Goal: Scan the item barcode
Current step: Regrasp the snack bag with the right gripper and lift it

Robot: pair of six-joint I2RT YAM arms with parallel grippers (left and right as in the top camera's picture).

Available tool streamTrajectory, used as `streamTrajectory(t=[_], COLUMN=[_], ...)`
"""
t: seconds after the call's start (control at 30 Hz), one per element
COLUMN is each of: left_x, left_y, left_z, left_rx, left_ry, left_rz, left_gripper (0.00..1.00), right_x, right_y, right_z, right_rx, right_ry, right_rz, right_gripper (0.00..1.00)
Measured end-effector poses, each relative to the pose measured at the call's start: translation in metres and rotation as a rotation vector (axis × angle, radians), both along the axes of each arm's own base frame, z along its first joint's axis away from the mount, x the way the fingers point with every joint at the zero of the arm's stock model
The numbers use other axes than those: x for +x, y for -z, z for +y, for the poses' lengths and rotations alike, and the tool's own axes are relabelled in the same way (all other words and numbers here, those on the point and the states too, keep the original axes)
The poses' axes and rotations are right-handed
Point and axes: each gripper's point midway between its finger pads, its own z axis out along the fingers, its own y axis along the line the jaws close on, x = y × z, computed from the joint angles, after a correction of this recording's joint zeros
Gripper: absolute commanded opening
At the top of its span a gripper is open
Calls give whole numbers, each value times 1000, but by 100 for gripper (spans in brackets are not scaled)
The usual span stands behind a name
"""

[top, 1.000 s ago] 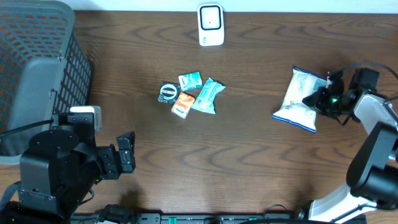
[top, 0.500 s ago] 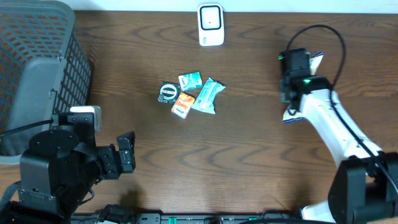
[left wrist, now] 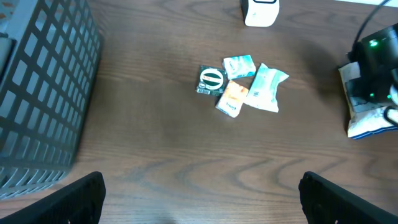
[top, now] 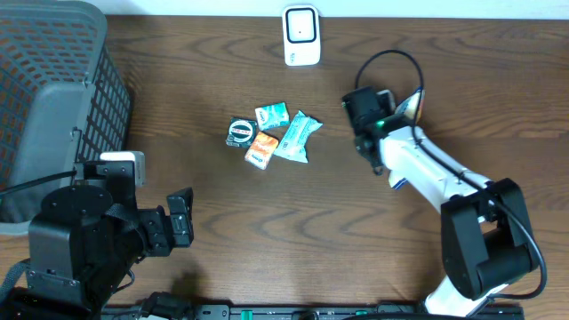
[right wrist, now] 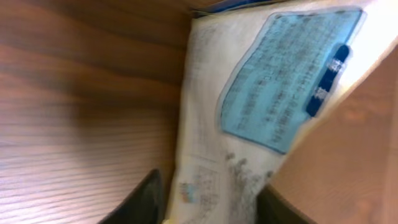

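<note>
- The basket (top: 107, 80), a grey mesh one, stands at the 10 o'clock corner of the bench (top: 356, 258). The overhead view shows only a grey panel inside it, so I cannot tell what it holds. The left wrist view shows just its mesh wall.
- The right pincer (right wrist: 208, 202) is at about 2 o'clock from the bench's middle, between the packets and the right edge. In its own camera the two dark fingers (right wrist: 144, 198) stand partly apart.
- The bag (right wrist: 249, 124), white with a pale blue printed label, fills the gap between those fingers and seems to touch both. I cannot tell whether they still clamp it or only flank it.
- From overhead most of the bag is hidden under the right arm. In the left wrist view its white and blue end shows below the arm.
- The scanner (top: 301, 36), a small white unit, sits at 12 o'clock by the far edge, at about 10 o'clock from the right pincer and apart from it.
- The left pincer (left wrist: 214, 199) hangs at about 8 o'clock, left of the middle, its fingers wide apart, holding and touching nothing.
- Four small packets cluster just 11 o'clock of the middle: a square dark one (top: 240, 132), an orange one (top: 260, 149), a small teal one (top: 271, 114) and a longer teal-white one (top: 296, 136).
</note>
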Motion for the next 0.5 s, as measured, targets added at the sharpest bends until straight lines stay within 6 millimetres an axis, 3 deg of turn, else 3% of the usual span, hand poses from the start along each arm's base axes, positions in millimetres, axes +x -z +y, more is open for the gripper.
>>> streamTrajectory(t=[0.3, 0.4, 0.5], left_x=[0, 0, 0], left_y=[0, 0, 0], left_z=[0, 0, 0], left_rx=[0, 0, 0], left_ry=[0, 0, 0], left_rz=[0, 0, 1], left_gripper=[98, 98, 98], right_x=[-14, -13, -4], right_y=[14, 4, -17], right_z=[90, 104, 105], right_rx=[268, 331, 370], right_ry=[-164, -158, -126], right_rz=[60, 64, 60], right_gripper=[56, 60, 68])
